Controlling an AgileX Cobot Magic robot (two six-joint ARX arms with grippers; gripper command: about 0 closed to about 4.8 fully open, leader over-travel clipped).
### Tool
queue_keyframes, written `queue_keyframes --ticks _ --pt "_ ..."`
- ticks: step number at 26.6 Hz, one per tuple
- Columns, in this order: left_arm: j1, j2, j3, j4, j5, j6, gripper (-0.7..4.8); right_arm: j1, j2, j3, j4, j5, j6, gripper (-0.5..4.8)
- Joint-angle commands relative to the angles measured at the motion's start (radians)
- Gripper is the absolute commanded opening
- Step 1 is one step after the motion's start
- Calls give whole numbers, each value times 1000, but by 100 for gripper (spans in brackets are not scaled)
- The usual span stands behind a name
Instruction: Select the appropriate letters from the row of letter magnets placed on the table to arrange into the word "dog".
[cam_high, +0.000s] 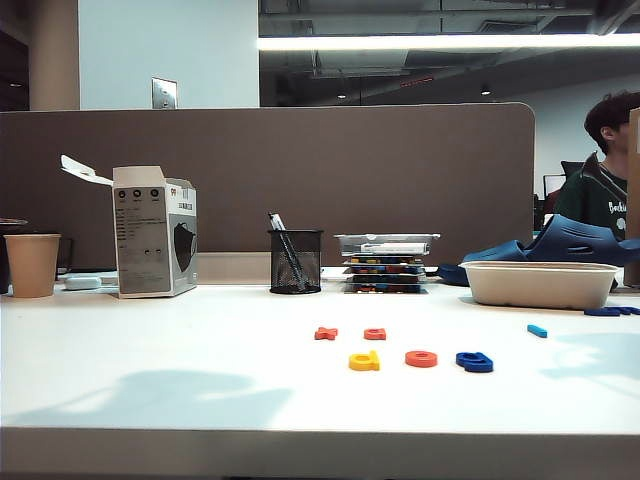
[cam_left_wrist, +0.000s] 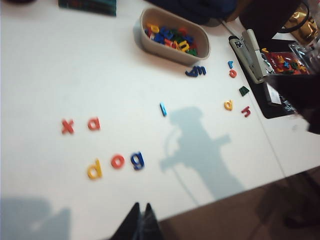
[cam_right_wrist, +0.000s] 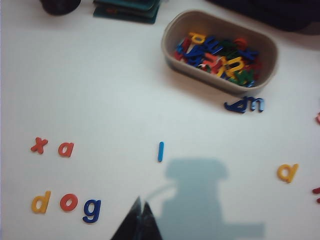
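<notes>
The d (cam_right_wrist: 41, 202), o (cam_right_wrist: 69, 202) and g (cam_right_wrist: 92, 210) lie spelling "dog" on the worktop (cam_right_wrist: 100, 90); left tool (cam_left_wrist: 141, 218) and right tool (cam_right_wrist: 142, 216), both closed and empty, should lift clear without brushing them

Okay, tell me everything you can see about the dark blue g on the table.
The dark blue g is a small, flat letter that looks like plastic, lying flat on the white table. It closes the front row that reads "dog", just past the orange-red o, with a small gap between them. Nothing touches it. In the right wrist view, the right gripper hangs well above the table, jaws shut and empty.
</notes>
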Motion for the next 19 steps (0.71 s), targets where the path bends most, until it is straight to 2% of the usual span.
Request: queue_keyframes --ticks 1,4,8,9,10,13,19 --pt "56 -3 3 74 -27 163 -5 -56 -63 0 1 -19 -19 -6" --pt "143 -10 3 79 -19 246 -5 -67 -104 -3 -2 -42 -20 -6" --pt "339 -41 3 82 4 415 -6 -67 -170 -5 1 10 -24 -6" --pt "422 -67 3 82 48 463 -5 -67 -186 -13 8 11 -24 -6" --pt "453 -78 3 82 60 481 -5 -67 -196 -25 18 11 -24 -6" --pt "597 -153 3 69 68 602 -5 -103 -267 -129 63 6 -28 -6" --pt "793 -286 1 -13 69 686 -5 -122 -404 -290 127 6 -69 -6"
